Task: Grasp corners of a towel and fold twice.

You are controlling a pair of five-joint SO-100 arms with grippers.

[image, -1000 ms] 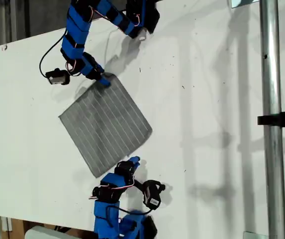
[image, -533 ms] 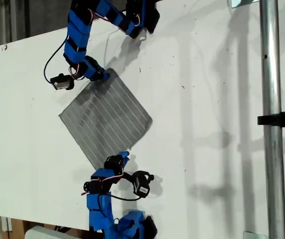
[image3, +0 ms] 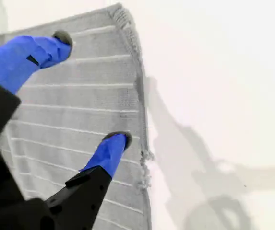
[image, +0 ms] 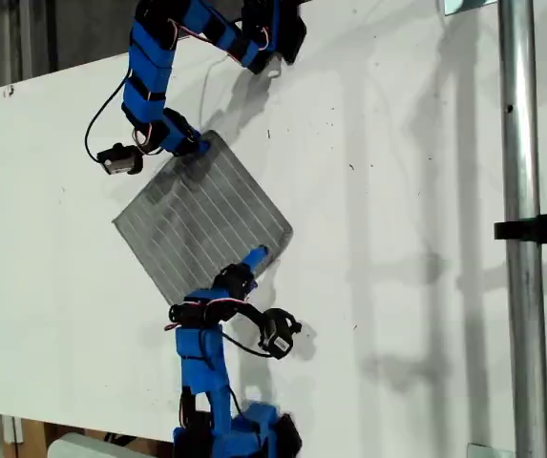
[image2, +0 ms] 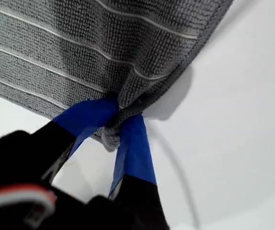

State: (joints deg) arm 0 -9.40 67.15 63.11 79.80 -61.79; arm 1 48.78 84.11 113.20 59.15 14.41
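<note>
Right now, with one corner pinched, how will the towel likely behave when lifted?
Probably floppy: the towel already bunches and puckers where my first claw pinches its corner. Likely light, since it lies thin and flat on the table. Its knitted texture should grip rather than slip; expect the free part to sag and drag.

A white table (image: 397,191) crossed by a metal pole (image: 521,239).

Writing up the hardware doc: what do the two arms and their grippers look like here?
Both arms are blue printed links joined by black servo blocks, with thin black cables looping loose beside them. My first gripper has two flat, tapering blue fingers on a black body. My second gripper has blue fingers capped with dark pads. Each carries a small black camera module on a cable.
</note>
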